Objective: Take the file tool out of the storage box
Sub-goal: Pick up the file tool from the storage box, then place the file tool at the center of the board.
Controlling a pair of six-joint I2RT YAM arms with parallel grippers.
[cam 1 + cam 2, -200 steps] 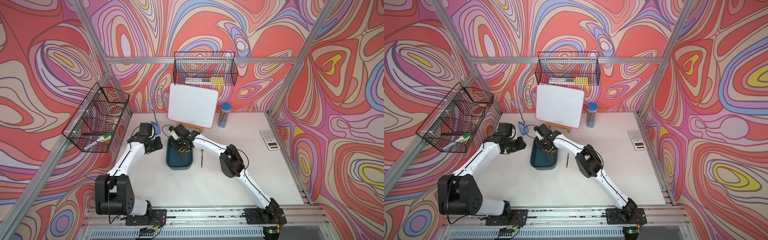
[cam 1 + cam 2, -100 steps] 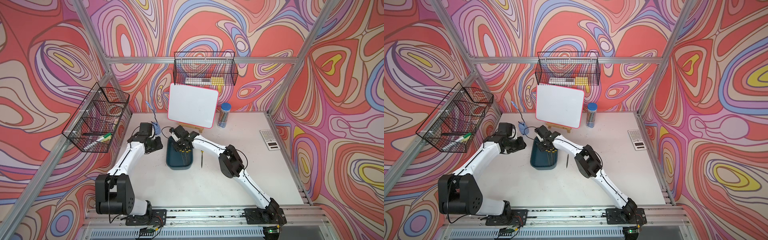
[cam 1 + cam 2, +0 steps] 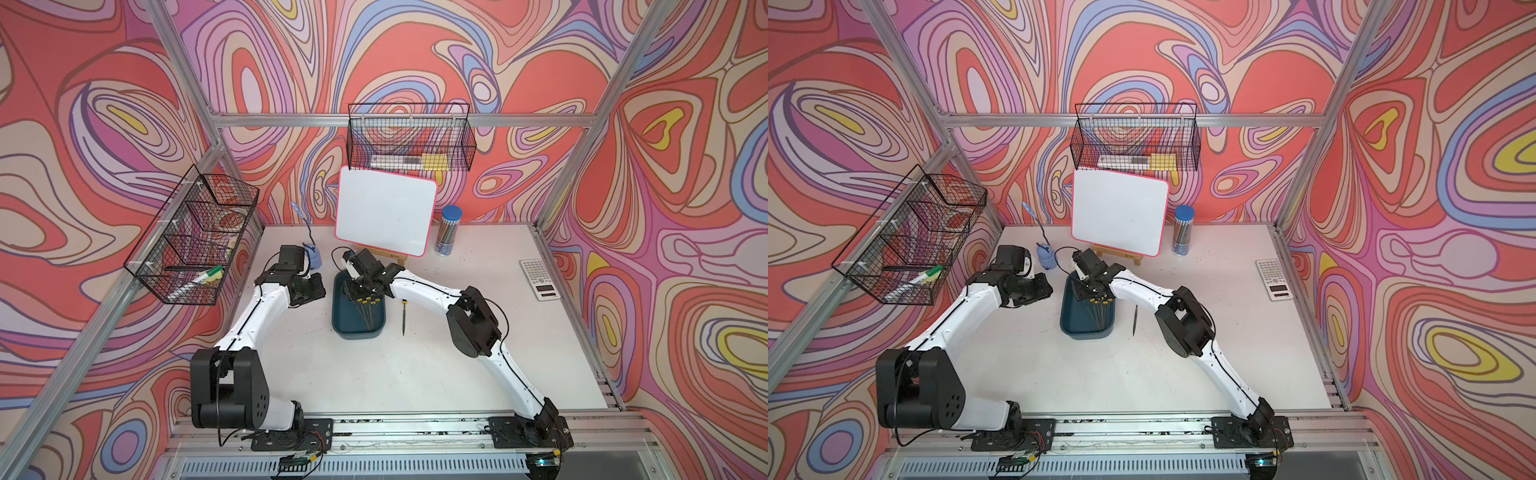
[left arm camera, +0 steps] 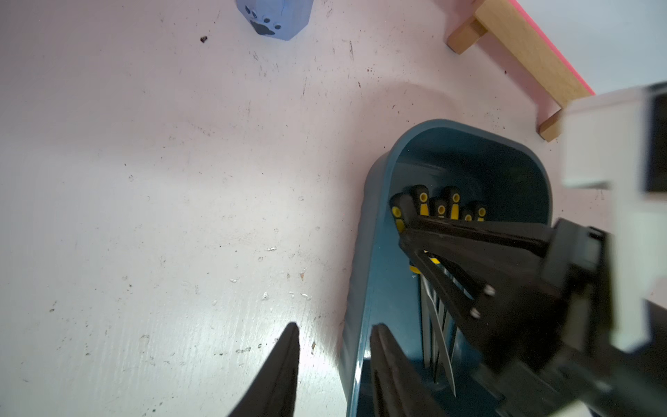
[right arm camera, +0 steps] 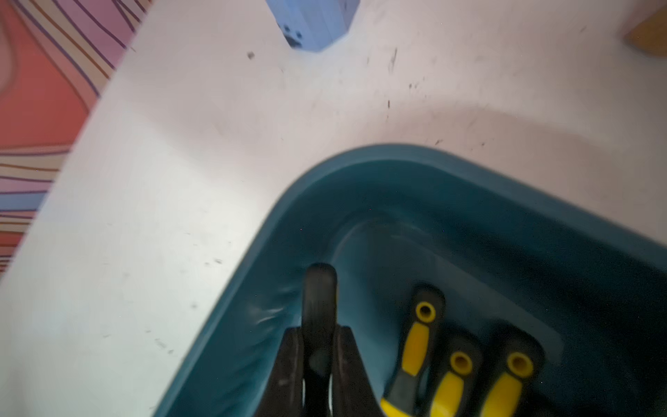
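The storage box point(image 3: 338, 318) point(image 3: 1065, 316) is a dark teal tub in mid-table, seen in both top views. Several file tools point(image 3: 368, 309) point(image 5: 418, 335) with black-and-yellow handles lie in it. My right gripper point(image 5: 319, 330) point(image 3: 353, 291) reaches into the box's far end and is shut on one file tool's black handle point(image 5: 319, 289) point(image 4: 398, 211). My left gripper point(image 4: 336, 326) point(image 3: 327, 291) hovers above the table, left of the box. Both fingers are outside the box, part open. Another file tool point(image 3: 403, 318) point(image 3: 1134, 320) lies on the table right of the box.
A whiteboard point(image 3: 384, 216) on a wooden easel point(image 4: 523, 47) stands behind the box, with a pencil jar point(image 3: 446, 232) beside it. A blue pen holder point(image 3: 314, 259) sits at the far left and a calculator point(image 3: 539, 278) at the right edge. Wire baskets point(image 3: 195, 237) point(image 3: 409, 141) hang on the walls.
The right gripper has closed onto a file tool's handle inside the box. The left arm and the box have not moved.
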